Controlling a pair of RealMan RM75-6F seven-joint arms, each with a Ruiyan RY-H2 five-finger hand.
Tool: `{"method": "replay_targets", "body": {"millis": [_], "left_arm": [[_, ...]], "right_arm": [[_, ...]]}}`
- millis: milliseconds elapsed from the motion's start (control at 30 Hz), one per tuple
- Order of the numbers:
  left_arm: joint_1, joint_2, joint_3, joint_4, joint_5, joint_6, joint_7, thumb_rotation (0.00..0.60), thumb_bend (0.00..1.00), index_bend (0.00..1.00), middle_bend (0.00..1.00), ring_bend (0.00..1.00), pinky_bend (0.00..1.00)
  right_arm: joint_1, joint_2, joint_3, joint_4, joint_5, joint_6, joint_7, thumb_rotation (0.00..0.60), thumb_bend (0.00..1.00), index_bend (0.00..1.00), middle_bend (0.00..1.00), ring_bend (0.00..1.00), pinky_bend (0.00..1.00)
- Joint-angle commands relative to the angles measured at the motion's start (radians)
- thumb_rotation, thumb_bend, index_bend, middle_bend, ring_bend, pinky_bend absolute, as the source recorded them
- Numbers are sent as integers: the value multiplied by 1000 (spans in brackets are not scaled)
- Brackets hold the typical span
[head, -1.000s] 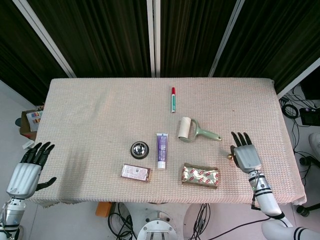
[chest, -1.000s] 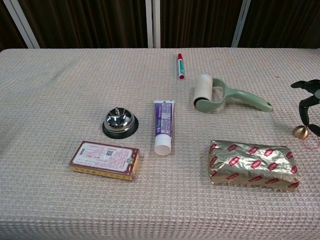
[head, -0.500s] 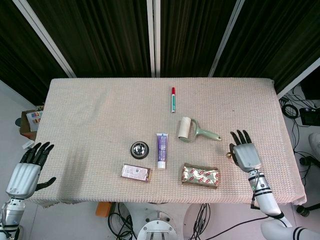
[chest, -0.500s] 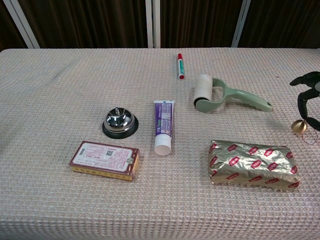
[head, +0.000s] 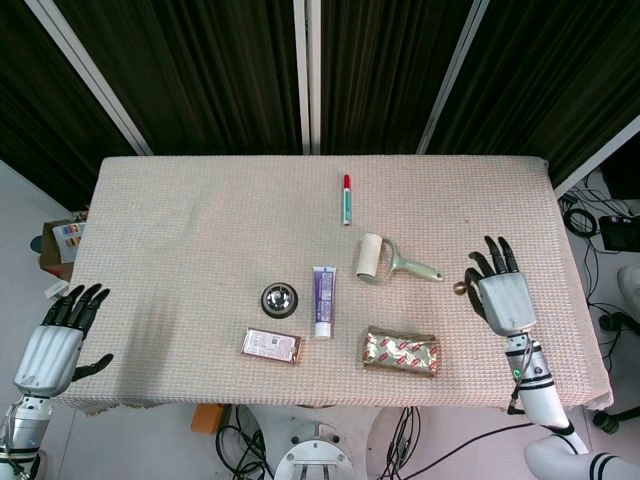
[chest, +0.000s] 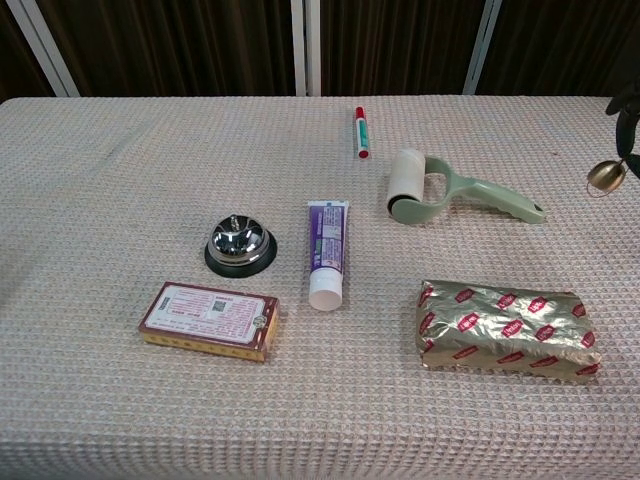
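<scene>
My right hand (head: 503, 296) hovers over the right part of the table (head: 180, 220), its back to the head camera and its fingers spread. A small brass bell (head: 459, 289) hangs from it at the thumb side. The chest view shows this brass bell (chest: 601, 176) dangling in the air under the dark fingertips (chest: 628, 110) at the right edge. A green-handled lint roller (head: 385, 260) lies just left of that hand. My left hand (head: 55, 340) is off the table's front left corner, fingers apart and holding nothing.
On the woven cloth lie a red-capped marker (head: 345, 199), a purple toothpaste tube (head: 323, 299), a chrome call bell (head: 279, 298), a flat printed box (head: 272, 346) and a gold foil packet (head: 401, 352). Dark curtains stand behind the far edge.
My right hand has risen and moved away from the front edge, lifting the small brass bell off the cloth. The left hand has stayed where it was.
</scene>
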Motion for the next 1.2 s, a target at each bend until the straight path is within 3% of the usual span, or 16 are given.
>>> {"method": "replay_targets", "body": {"millis": [33, 100, 167, 267, 333, 400, 500, 600, 767, 1200], "left_arm": [[-1, -2, -1, 0, 0, 0, -3, 600, 105, 84, 74, 36, 161], [-1, -2, 1, 1, 6, 3, -1, 600, 105, 84, 74, 36, 161], [0, 1, 2, 1, 2, 1, 0, 600, 104, 84, 74, 36, 161], [0, 4, -2, -1, -5, 0, -5, 600, 105, 84, 74, 36, 160], [-1, 3, -2, 0, -1, 1, -6, 600, 105, 84, 74, 36, 160], [-3, 2, 2, 0, 4, -3, -2, 600, 105, 84, 74, 36, 160], [-5, 2, 1, -2, -2, -9, 1, 600, 105, 84, 74, 36, 161], [-4, 3, -1, -3, -1, -4, 0, 600, 105, 84, 74, 36, 161], [-5, 2, -1, -3, -7, -9, -2, 600, 105, 84, 74, 36, 161], [-4, -4, 4, 12, -6, -13, -9, 600, 105, 84, 74, 36, 160]], "right_arm": [[-4, -2, -27, 80, -118, 49, -162, 600, 415, 963, 261, 0, 0], [-17, -57, 15, 127, -99, 115, -150, 600, 396, 991, 275, 0, 0], [-27, -49, 18, 53, -27, 46, -28, 600, 420, 1000, 291, 0, 0], [-8, -37, -13, 138, -130, 85, -176, 600, 447, 1000, 292, 0, 0], [-21, -61, 2, 128, -98, 95, -122, 600, 435, 1000, 295, 0, 0], [-29, -49, 8, 42, -33, 36, 0, 600, 455, 1000, 310, 0, 0], [-14, -36, -10, 111, -124, 84, -137, 600, 467, 1000, 309, 0, 0], [-28, -62, 33, 87, -71, 109, -84, 600, 465, 1000, 311, 0, 0], [-33, -47, -22, 87, -101, 72, -114, 600, 469, 1000, 308, 0, 0], [-43, -110, -43, 188, -42, -19, -55, 600, 468, 1000, 304, 0, 0]]}}
